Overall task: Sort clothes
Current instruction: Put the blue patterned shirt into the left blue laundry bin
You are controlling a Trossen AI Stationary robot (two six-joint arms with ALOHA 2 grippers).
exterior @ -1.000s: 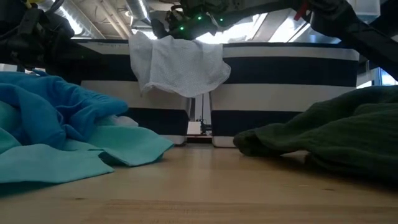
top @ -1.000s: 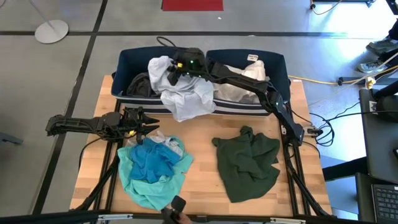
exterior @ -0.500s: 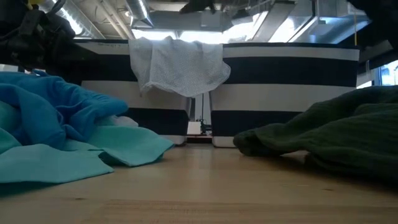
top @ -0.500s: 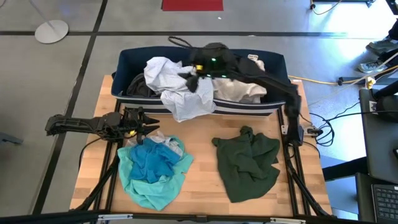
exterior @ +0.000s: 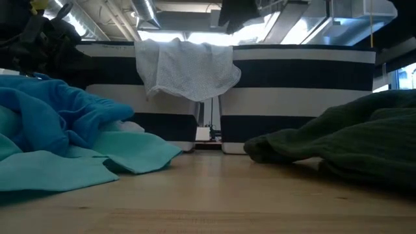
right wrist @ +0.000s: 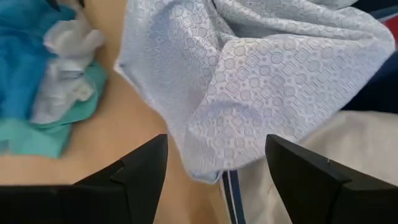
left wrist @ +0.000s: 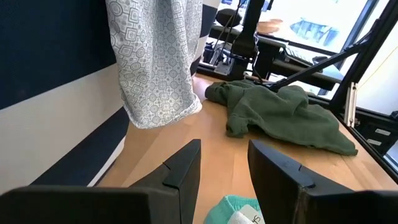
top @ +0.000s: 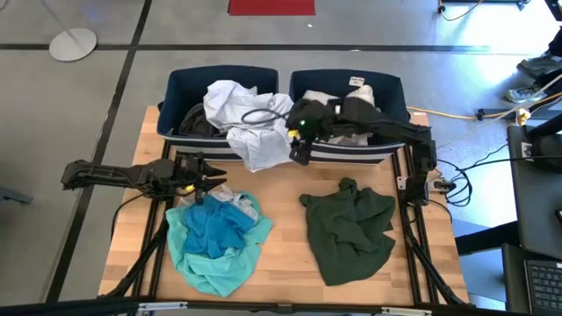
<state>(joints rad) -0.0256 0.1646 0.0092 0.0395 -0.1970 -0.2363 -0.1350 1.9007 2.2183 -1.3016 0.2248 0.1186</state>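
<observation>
The worktop (top: 281, 237) is a light wooden slab on a grey floor crossed by dark lines. At its far edge stand two navy bins with white stripes: the left bin (top: 180, 88) and the right bin (top: 391, 88).

The high view alone gives the full layout. The dark green garment (top: 351, 228) lies spread on the right half of the worktop. The turquoise garment (top: 215, 241) lies bunched on the left half, with a small pale grey-white piece (top: 239, 207) on its far edge. The patterned white garment (top: 250, 118) sits in the left bin and hangs over the front wall. Dark clothes (top: 195, 121) fill the left corner of that bin. A pale cloth (top: 347, 96) lies in the right bin.

The low view shows the turquoise and dark green garments and the draped white cloth against the striped bin fronts, with ceiling ducts and lights behind.

The right gripper (top: 299, 149) is over the front edge of the bins, beside the hanging cloth. The right wrist view shows its fingers (right wrist: 134, 177) spread and holding nothing.

The left gripper (top: 206, 171) rests near the turquoise garment. The left wrist view shows its fingers (left wrist: 183, 165) parted and empty.
</observation>
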